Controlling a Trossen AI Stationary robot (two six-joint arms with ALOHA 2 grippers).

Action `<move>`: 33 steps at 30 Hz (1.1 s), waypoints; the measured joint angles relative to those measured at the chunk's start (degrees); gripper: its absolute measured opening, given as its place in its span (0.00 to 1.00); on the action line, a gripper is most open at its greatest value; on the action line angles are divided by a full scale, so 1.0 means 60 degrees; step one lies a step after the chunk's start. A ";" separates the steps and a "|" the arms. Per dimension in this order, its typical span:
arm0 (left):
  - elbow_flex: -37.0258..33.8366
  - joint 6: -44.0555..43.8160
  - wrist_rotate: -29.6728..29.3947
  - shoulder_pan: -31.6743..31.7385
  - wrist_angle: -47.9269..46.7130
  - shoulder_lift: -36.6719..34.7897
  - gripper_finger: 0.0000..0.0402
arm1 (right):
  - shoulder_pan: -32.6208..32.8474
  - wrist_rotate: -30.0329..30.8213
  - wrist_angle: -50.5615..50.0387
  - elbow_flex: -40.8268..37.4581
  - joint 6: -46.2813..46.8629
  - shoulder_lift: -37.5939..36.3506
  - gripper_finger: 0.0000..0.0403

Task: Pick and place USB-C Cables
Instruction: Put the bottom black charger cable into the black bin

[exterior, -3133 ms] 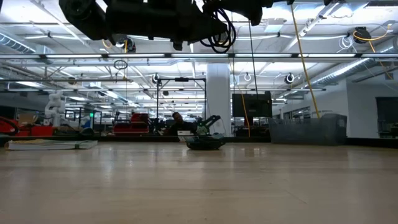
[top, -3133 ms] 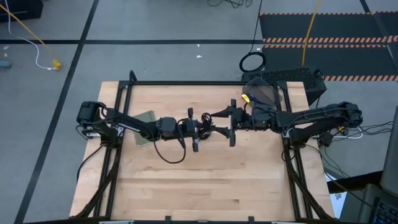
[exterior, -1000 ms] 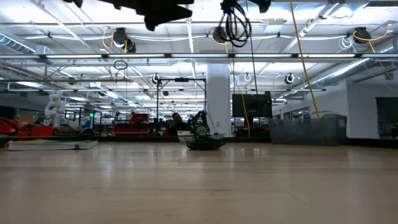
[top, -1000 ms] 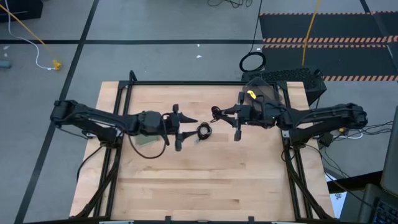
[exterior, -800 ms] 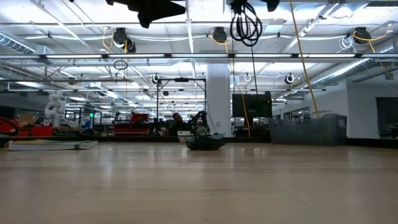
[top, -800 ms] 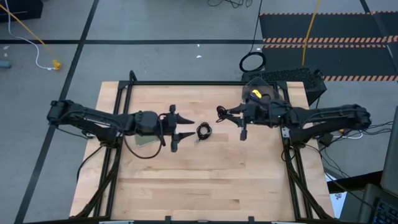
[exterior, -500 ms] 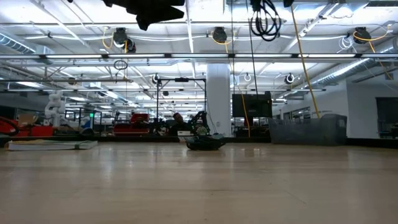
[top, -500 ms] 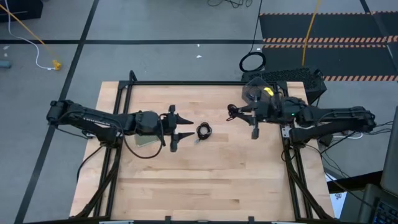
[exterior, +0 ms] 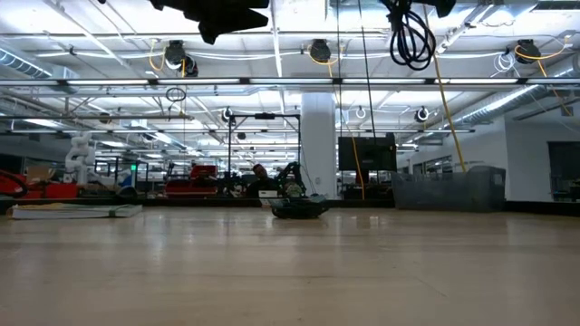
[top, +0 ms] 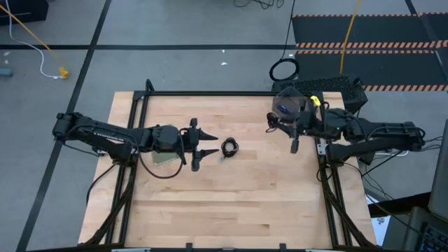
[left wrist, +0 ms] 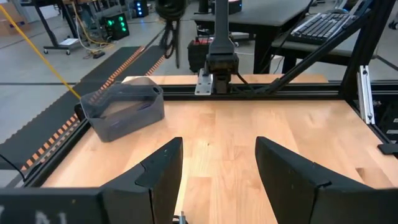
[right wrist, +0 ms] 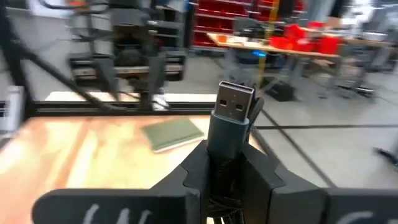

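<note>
Cable bundle (exterior: 412,36) hangs from the right end effector (right wrist: 227,163), clamped at its hard plug, beside the bin (top: 288,103). It looks light and floppy. Another bundle (top: 229,148) probably lies on the desk (top: 231,203), by the spread-apart left end effector (top: 201,145).

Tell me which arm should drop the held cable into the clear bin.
Right. The right gripper is shut on a black USB-A cable beside the clear bin. The left gripper is open, near the coiled cable mid-table.
</note>
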 joint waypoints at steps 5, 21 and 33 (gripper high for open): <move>0.0000 0.0021 -0.0004 0.0000 0.0045 0.0000 0.51 | -0.0588 0.1042 -0.0403 0.0505 -0.0241 0.0205 0.12; 0.0000 0.0630 -0.0019 0.0001 0.0728 0.0004 0.51 | -0.3890 0.0007 -0.5312 0.5153 -0.0534 0.2772 0.12; 0.0000 0.1035 -0.0016 0.0004 0.1025 0.0004 0.51 | -0.6818 -0.1910 -0.7997 0.6415 -0.1057 0.5043 0.12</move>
